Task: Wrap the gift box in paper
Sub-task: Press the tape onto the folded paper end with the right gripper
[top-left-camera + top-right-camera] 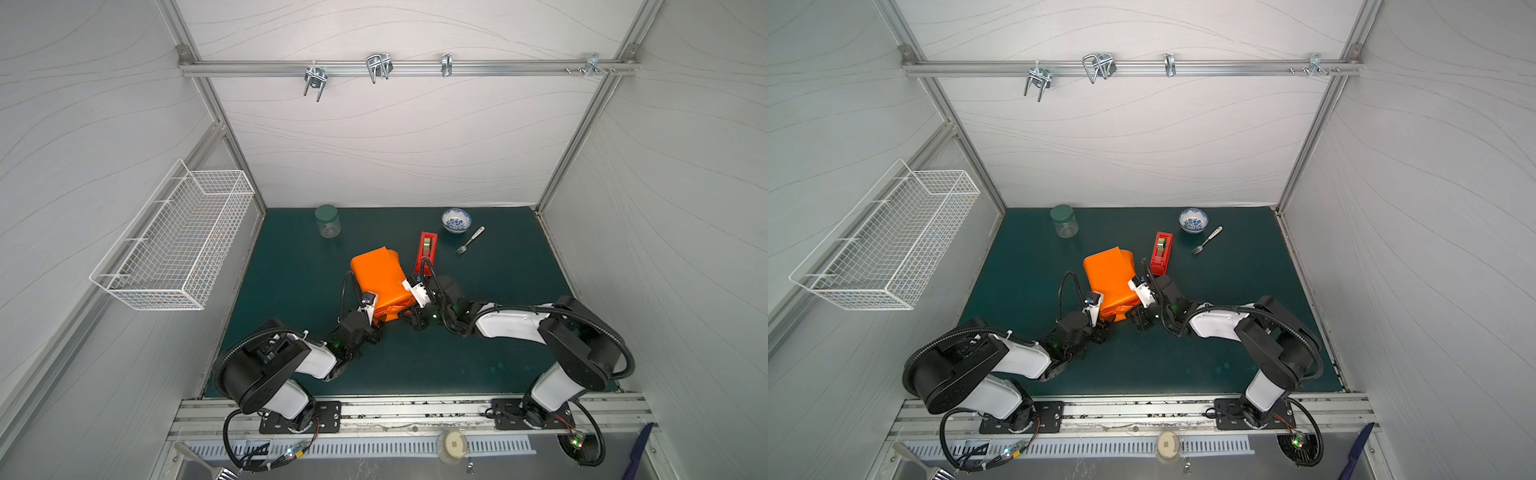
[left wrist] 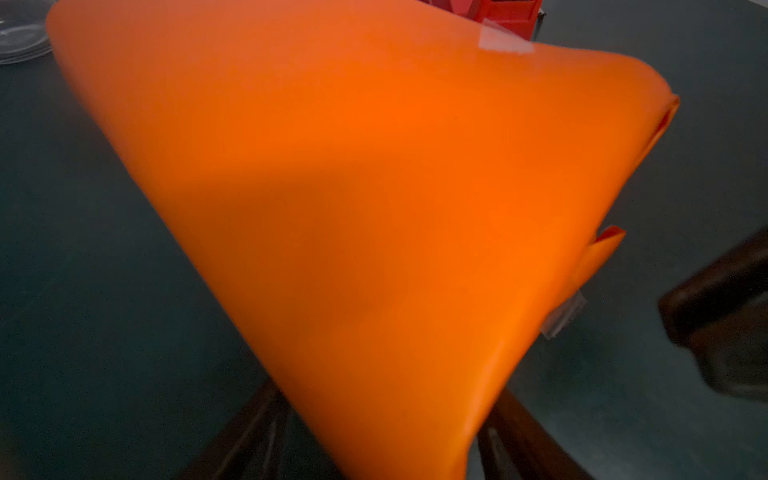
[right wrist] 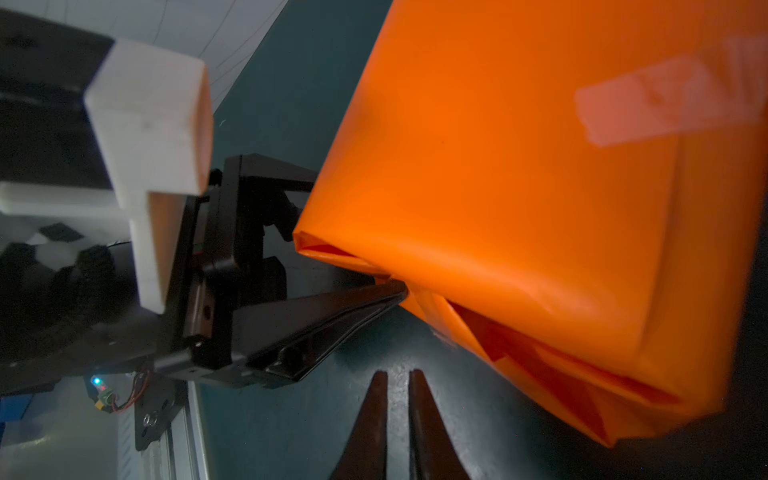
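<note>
box papered and seam taped; near end not yet closed

box (image 1: 380, 282) sits mid-bench (image 1: 498, 340), tilted, just beside the dispenser (image 1: 427, 247); paper (image 1: 1108, 276) covers it all round, no green showing; a tape strip (image 3: 665, 104) holds the seam; the near end is folded in but its flaps (image 3: 540, 357) gape, with a piece of clear tape on them, so closing and taping the ends looks to be what is left; left fingers (image 3: 332, 309) stand wide, clamped across the wrapped box's near end; right fingers (image 3: 376, 419) are almost together, empty, near that end.

Both top views look down on the whole bench (image 1: 291, 270) from above its near edge; both wrist views face the paper (image 2: 374, 208) close up.
</note>
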`<action>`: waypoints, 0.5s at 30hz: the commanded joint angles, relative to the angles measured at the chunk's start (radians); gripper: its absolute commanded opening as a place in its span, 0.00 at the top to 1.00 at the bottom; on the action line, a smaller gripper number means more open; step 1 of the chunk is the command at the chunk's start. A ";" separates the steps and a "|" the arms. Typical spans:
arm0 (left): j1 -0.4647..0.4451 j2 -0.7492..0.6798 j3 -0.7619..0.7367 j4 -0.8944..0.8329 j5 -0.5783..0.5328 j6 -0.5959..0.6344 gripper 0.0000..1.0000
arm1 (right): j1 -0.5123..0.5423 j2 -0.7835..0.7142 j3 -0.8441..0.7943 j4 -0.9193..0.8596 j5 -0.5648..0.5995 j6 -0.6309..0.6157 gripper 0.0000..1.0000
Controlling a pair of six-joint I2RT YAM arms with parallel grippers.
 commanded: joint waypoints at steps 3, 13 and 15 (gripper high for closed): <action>0.008 -0.013 0.023 0.007 -0.007 -0.007 0.30 | 0.026 0.061 0.065 -0.002 0.001 -0.021 0.92; 0.007 -0.012 0.026 0.005 -0.002 -0.006 0.30 | 0.007 0.156 0.111 0.022 0.056 -0.049 0.97; 0.008 -0.013 0.024 0.004 -0.001 -0.006 0.30 | -0.008 0.161 0.104 0.035 0.054 -0.048 0.97</action>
